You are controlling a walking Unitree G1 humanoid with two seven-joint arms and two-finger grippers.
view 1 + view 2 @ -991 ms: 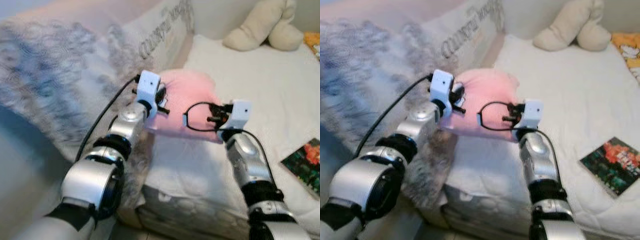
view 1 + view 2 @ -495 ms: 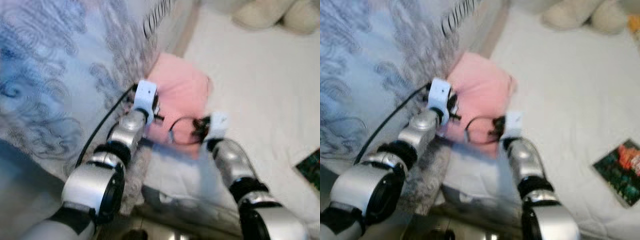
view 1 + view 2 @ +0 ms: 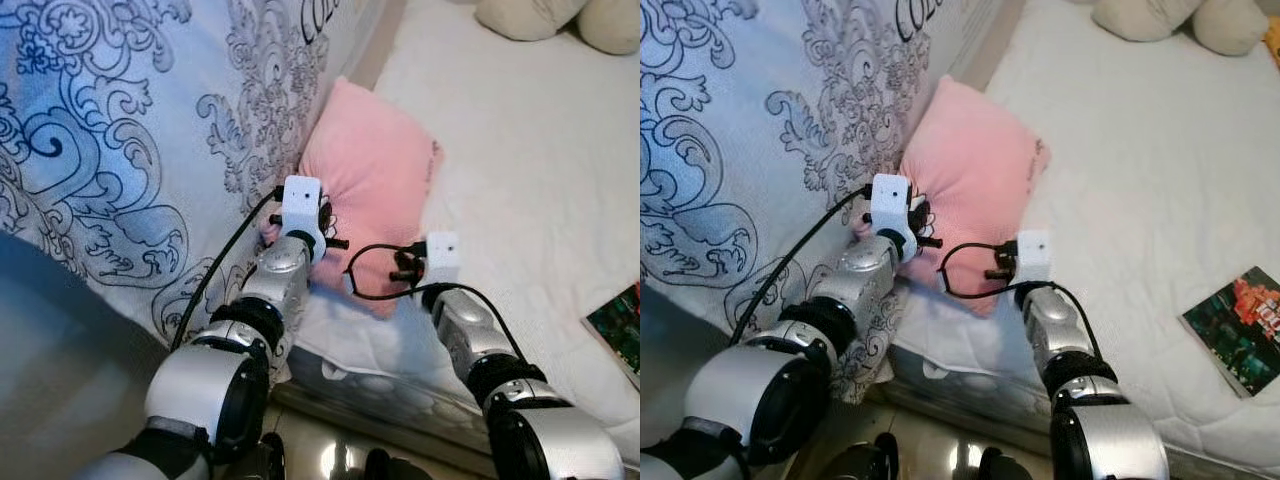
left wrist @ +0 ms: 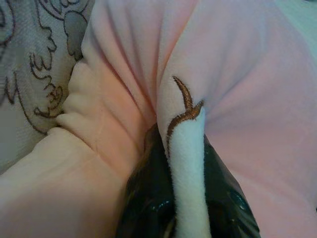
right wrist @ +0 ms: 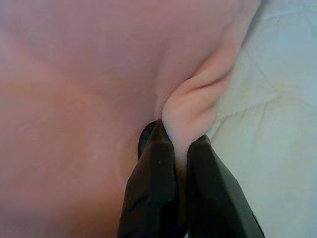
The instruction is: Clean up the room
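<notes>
Up close, both grippers' fingers pinching pink pillow folds, left, right

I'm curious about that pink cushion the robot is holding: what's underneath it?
The pink cushion lies on the white mattress, its left edge against the patterned blue-grey duvet. Both the left gripper and right gripper pinch its near edge. Whatever lies directly beneath is covered.

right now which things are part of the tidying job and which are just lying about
In hand:
pink pillow, pinched by left gripper and right gripper

Lying about:
patterned duvet
book on the mattress
cream soft toy
</notes>
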